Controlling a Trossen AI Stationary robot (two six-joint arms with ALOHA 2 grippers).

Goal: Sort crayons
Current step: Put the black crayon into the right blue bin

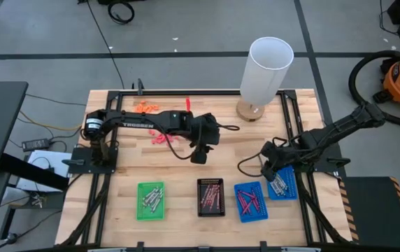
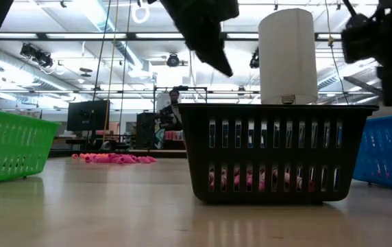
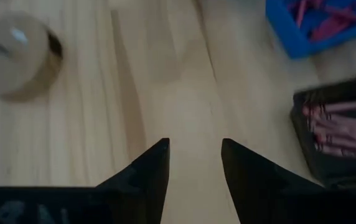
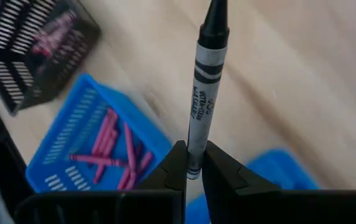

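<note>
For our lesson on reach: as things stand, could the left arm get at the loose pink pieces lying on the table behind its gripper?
Probably yes. The left gripper hangs open and empty above bare table near the black tray, and the loose pink pieces lie uncovered beside that arm, with nothing over them.

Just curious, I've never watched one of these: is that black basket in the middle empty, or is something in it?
Not empty. The black basket holds pinkish-red crayons, visible from above and through its slotted wall.
</note>
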